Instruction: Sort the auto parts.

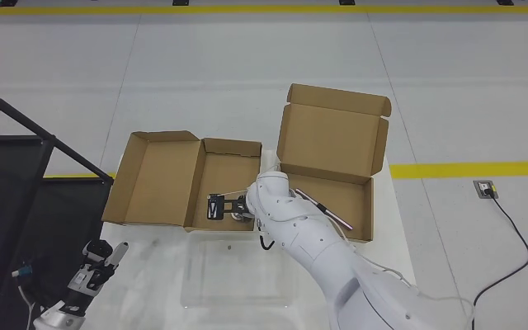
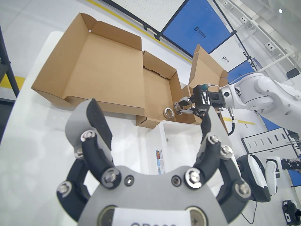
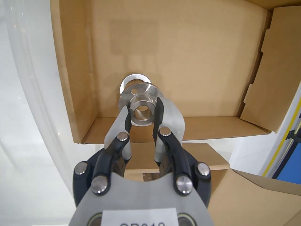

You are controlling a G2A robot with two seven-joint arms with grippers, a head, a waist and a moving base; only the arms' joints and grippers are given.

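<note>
My right gripper (image 3: 142, 111) is shut on a silver flanged metal bushing (image 3: 141, 99), held just above the floor of the left cardboard box (image 3: 188, 48), near its front corner. A flat metal ring (image 3: 131, 79) lies on the box floor just left of the bushing. From the left wrist view, the right gripper (image 2: 185, 108) holds the bushing (image 2: 177, 106) beside the ring (image 2: 168, 112). In the top view the right gripper (image 1: 224, 206) sits in that box's tray (image 1: 239, 165). My left gripper (image 2: 150, 109) hangs open and empty off the table's left front corner (image 1: 103, 260).
A second cardboard box (image 1: 346, 198) stands to the right, its lid (image 1: 330, 140) upright; a thin rod-like thing (image 1: 326, 208) lies across it. A pale plastic bin (image 2: 164, 142) sits in front of the boxes. The left box's lid (image 1: 153, 177) lies flat. A dark frame (image 1: 33, 132) stands left.
</note>
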